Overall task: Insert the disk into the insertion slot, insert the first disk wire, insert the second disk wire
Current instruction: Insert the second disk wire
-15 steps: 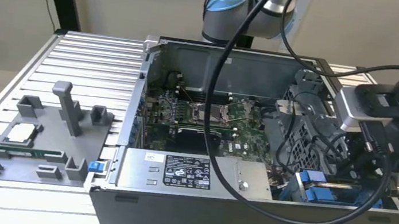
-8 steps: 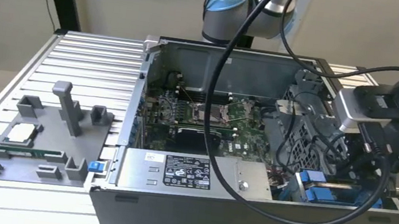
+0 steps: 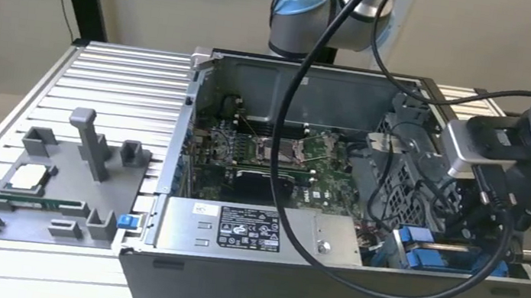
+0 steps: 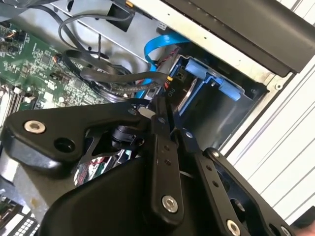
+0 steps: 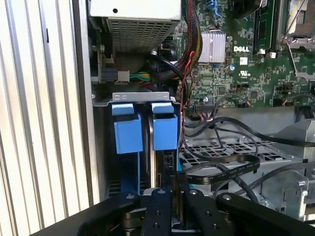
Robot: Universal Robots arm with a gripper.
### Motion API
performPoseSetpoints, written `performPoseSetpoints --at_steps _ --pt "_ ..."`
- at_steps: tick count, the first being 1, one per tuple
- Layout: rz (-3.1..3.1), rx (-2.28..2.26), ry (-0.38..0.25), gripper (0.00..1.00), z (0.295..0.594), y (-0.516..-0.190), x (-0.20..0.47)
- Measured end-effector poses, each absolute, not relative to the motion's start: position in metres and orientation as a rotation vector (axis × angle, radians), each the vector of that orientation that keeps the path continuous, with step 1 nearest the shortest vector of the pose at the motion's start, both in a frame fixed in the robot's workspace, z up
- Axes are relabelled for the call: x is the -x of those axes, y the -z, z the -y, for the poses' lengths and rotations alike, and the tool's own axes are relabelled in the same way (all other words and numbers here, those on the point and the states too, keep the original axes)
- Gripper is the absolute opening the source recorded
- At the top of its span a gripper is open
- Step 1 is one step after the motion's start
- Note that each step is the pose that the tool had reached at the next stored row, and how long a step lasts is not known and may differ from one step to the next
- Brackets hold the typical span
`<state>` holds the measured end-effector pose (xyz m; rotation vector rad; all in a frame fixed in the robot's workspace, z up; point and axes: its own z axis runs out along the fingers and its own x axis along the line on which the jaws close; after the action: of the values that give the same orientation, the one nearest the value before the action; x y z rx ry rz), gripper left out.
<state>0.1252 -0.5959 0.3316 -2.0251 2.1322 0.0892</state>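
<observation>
Looking into the open computer case (image 3: 328, 296), you see the gripper (image 5: 177, 196) down at the insertion slot (image 5: 142, 101), in the corner beside the grey box (image 3: 254, 232). Its fingers (image 4: 162, 147) are drawn narrow around a thin black wire (image 5: 221, 169). The disk (image 5: 157, 162) stands on edge inside the slot, between its blue tabs.

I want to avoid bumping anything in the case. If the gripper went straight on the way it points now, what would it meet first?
Probably the disk seated on edge in the insertion slot, straight ahead of the gripper. Depth is unclear, so it may already touch.
</observation>
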Motion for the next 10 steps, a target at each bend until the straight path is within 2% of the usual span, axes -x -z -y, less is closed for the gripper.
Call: performPoseSetpoints --at_steps 3,4,10 --pt "-2.132 2.025 -0.089 0.0 0.596 -0.329 -0.125" --pt "-2.132 2.024 -0.091 1.0 0.595 -0.33 -0.125" --pt "-2.131 2.022 -0.094 1.0 0.596 -0.354 -0.125"
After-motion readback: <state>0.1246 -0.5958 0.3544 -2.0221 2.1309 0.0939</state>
